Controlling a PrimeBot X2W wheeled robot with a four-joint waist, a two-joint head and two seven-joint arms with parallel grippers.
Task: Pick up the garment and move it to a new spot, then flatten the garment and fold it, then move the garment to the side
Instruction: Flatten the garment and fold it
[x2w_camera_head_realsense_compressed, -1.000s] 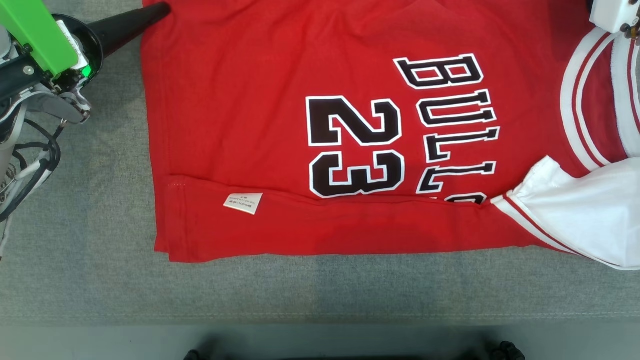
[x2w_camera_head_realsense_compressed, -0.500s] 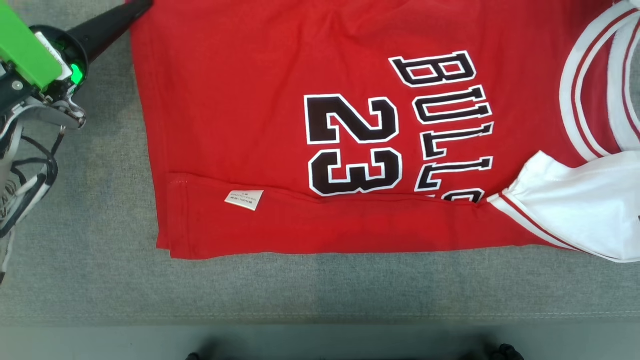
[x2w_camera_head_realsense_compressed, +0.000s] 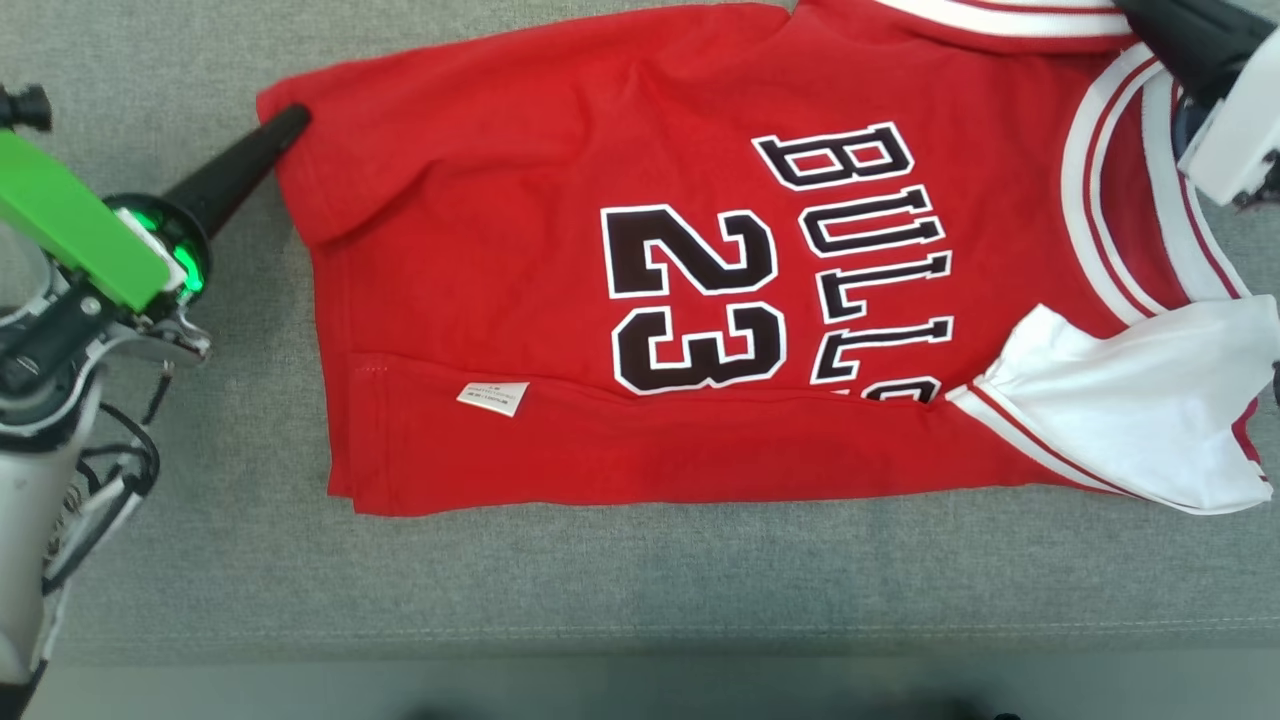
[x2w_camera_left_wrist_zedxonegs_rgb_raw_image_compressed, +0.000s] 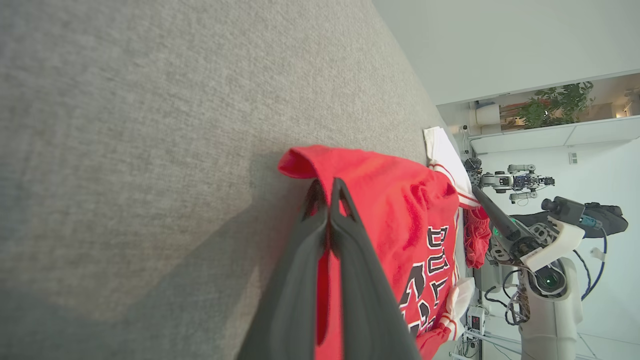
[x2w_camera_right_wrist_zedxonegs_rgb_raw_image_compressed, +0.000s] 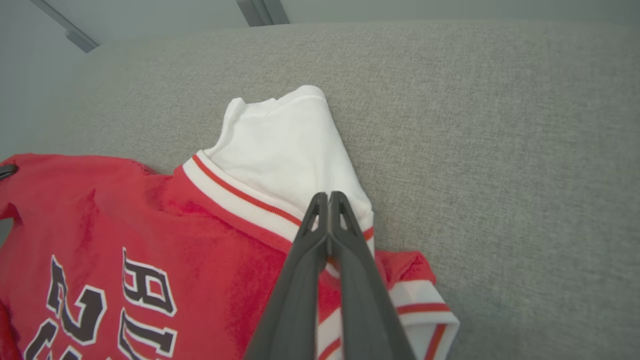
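Observation:
The garment is a bright red jersey with black "BULLS 23" lettering, white sleeves and striped trim, lying across a grey cloth-covered table. My left gripper is shut on its far left hem corner, which is lifted a little; in the left wrist view red cloth of the garment shows between the closed fingers of the left gripper. My right gripper is shut on the striped shoulder trim at the top right. The right wrist view has the right gripper pinching the garment beside a white sleeve.
A white label lies on the folded near strip of the jersey. The table's front edge runs along the bottom. Bare grey cloth lies left of and in front of the jersey. Another robot stands in the background.
Both grippers have come toward me, drawing the jersey's far edge into view. The near folded strip and its label have stayed in place.

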